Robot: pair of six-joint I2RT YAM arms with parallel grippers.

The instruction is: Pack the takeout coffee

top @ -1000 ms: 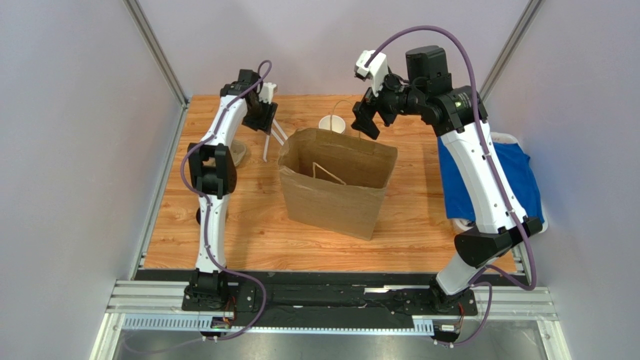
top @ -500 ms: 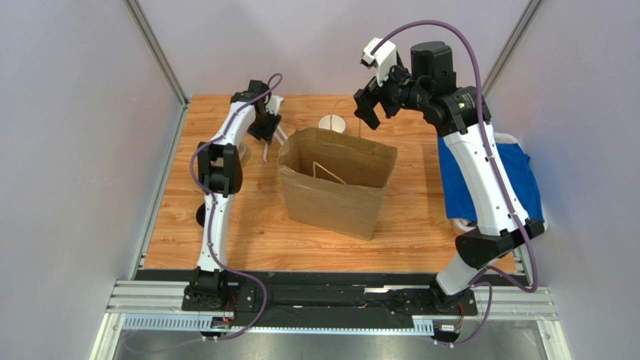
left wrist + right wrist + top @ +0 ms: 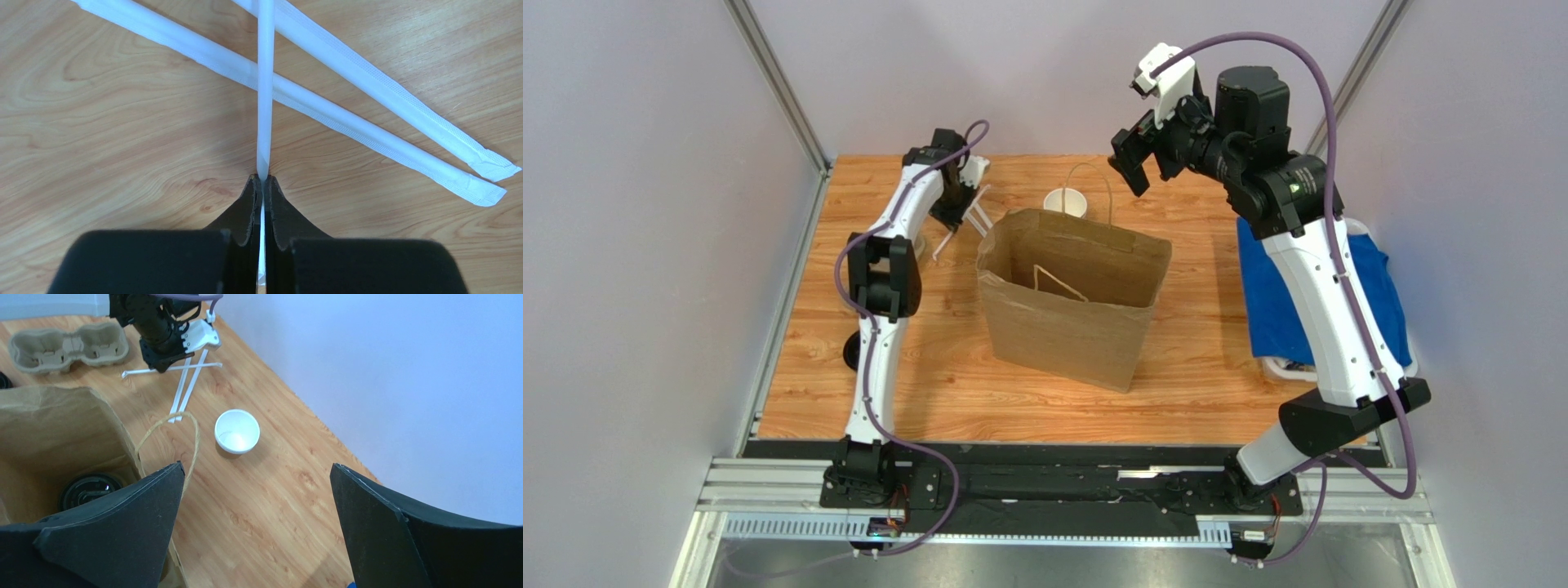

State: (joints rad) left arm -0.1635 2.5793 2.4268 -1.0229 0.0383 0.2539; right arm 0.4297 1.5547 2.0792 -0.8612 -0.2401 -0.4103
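Two robot arms work from the near edge of a wood-grain table [image 3: 928, 392]. The left arm [image 3: 879, 276] stretches along the table's left side, elbow raised, wrist bent down at the far left corner. The right arm [image 3: 1320, 282] climbs steeply from its base, passing over a blue cloth [image 3: 1382, 294] at the table's right edge, then folds leftward high above the far side.

An open brown paper bag [image 3: 1075, 300] stands upright at mid-table. The takeout coffee [image 3: 91, 489] sits at the bottom of the bag, its round black lid showing past the rim in the right wrist view. A twine handle [image 3: 184, 425] arches over the bag's far edge.

Just beyond the bag, a lidless paper cup [image 3: 1064, 202], white inside, stands on the table. The right jaws hang spread wide and empty in the air above that stretch of table.

At the far left, the left jaws are pressed together on a paper-wrapped straw [image 3: 264, 86], pinching it near its middle. It crosses over two more wrapped straws [image 3: 344, 120] lying side by side on the wood. A moulded pulp cup carrier [image 3: 67, 346] lies near them, by the table's left edge.
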